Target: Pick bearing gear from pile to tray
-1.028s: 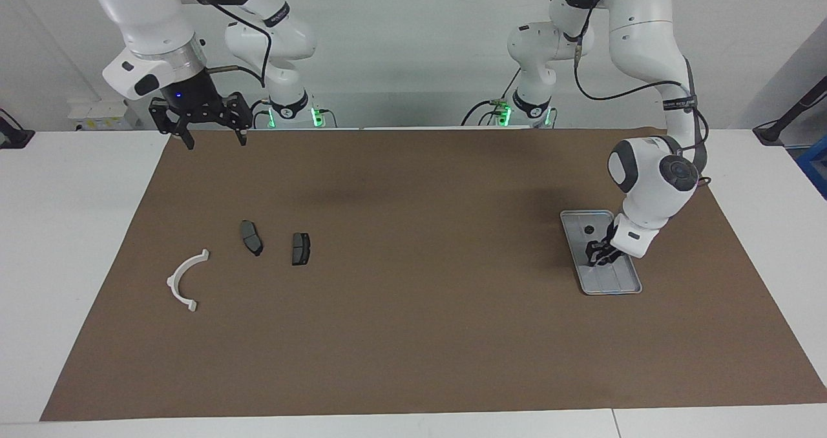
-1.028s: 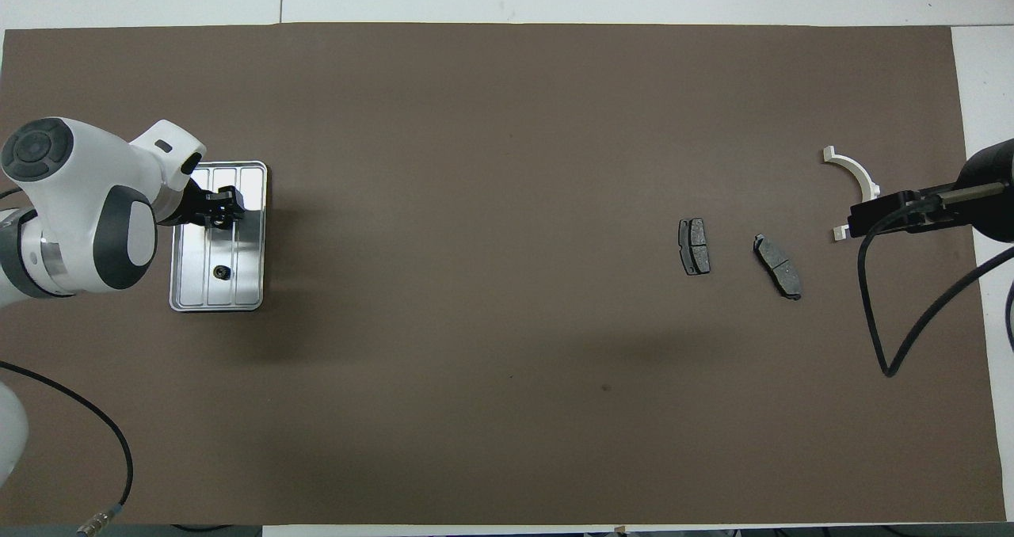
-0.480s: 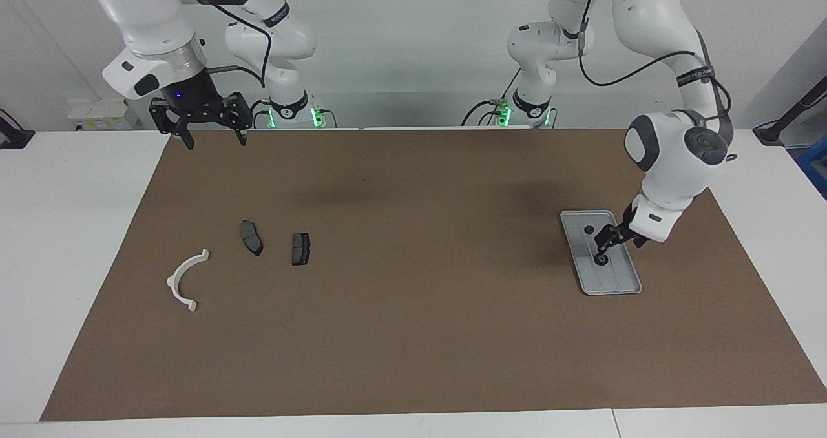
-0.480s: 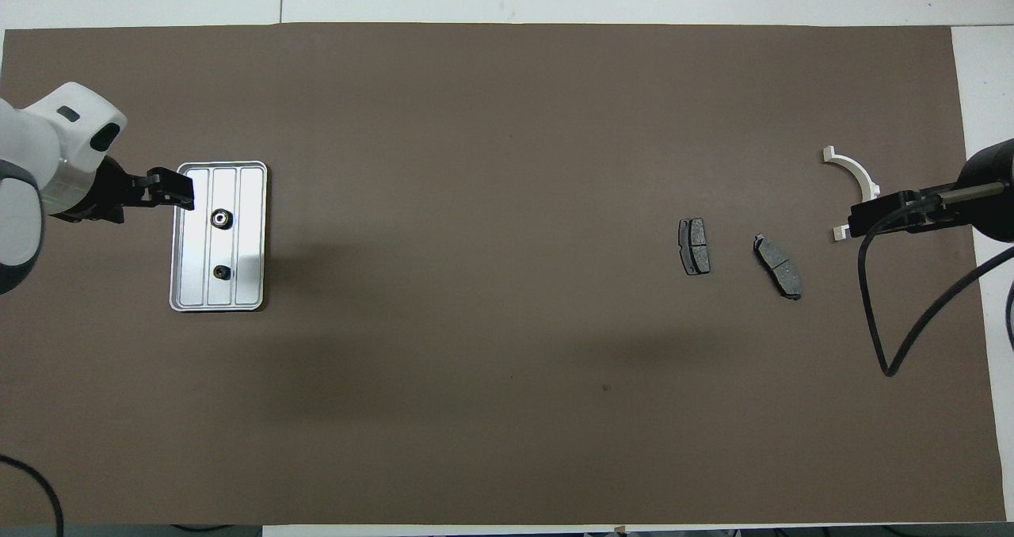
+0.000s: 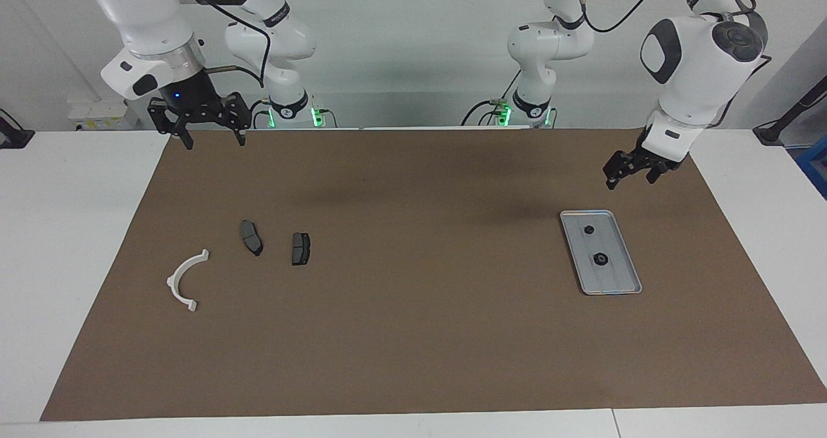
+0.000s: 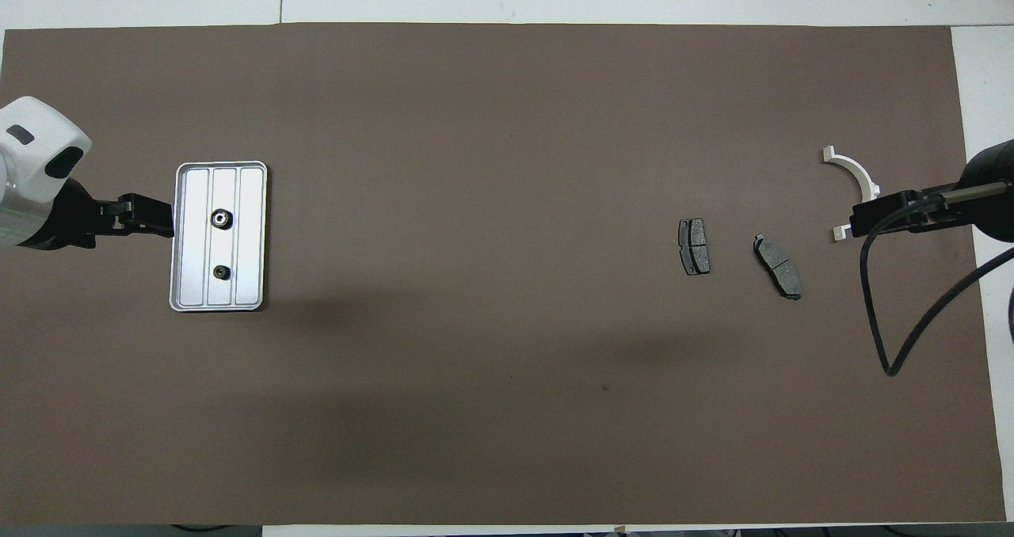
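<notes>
On the tray (image 5: 621, 284) you see two black round pieces (image 5: 600, 260) — left gripper (image 5: 632, 172) raised above the brown mat, fingers wide, empty; right gripper (image 5: 209, 130) waits, fingers spread.

Silver tray (image 5: 620, 280) flat on brown mat w/ two small black round parts (image 5: 600, 260) in it, apart. At right arm's end: white half-ring (image 5: 183, 280), two dark grey pads (image 5: 300, 248) lying flat, separate.
</notes>
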